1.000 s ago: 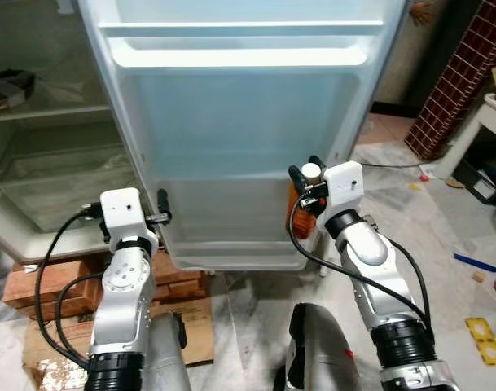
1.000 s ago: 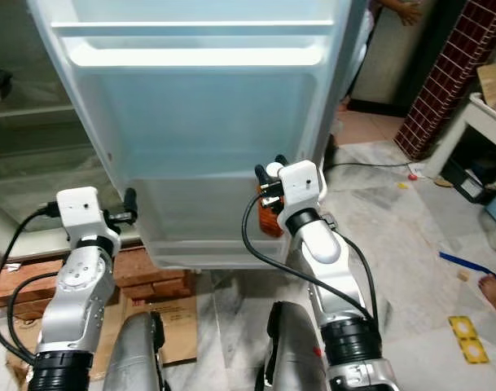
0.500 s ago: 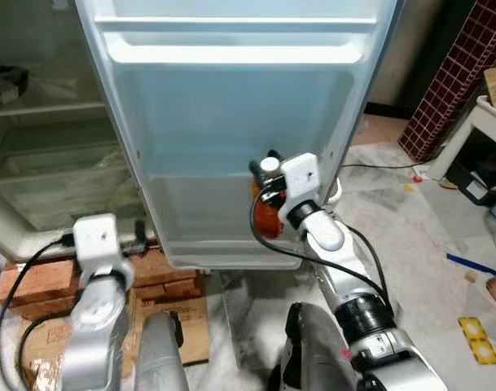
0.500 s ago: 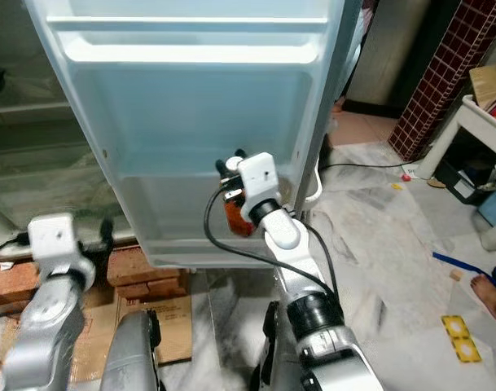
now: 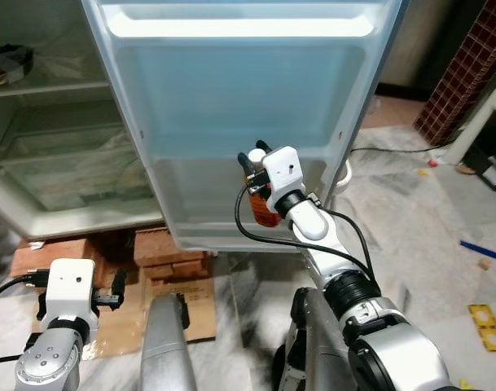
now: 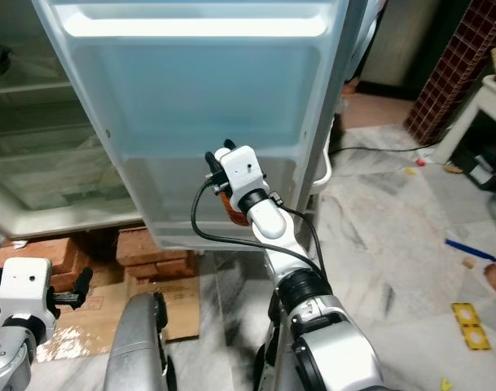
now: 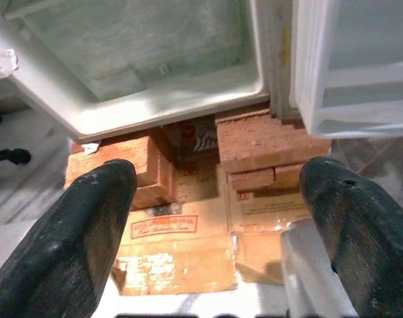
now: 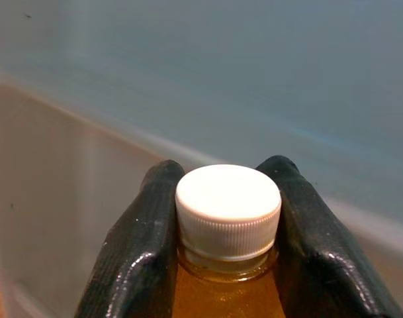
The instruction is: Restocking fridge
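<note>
Our right claw [image 5: 257, 157] is clamped on the neck of a bottle [image 5: 265, 210] of amber liquid, one finger on each side just under its white cap [image 8: 228, 209]. The bottle hangs upright in front of the lower door shelf [image 5: 223, 199] of the open fridge door [image 5: 239, 106], seemingly not yet inside it. It looks like smooth, stiff plastic, moderately heavy when full, so the ridged neck is the safest hold. Our right arm reaches forward and up. Our left claw [image 7: 218, 218] hangs low, fingers apart, over bricks [image 7: 264, 142] and cardboard [image 7: 181, 245].
</note>
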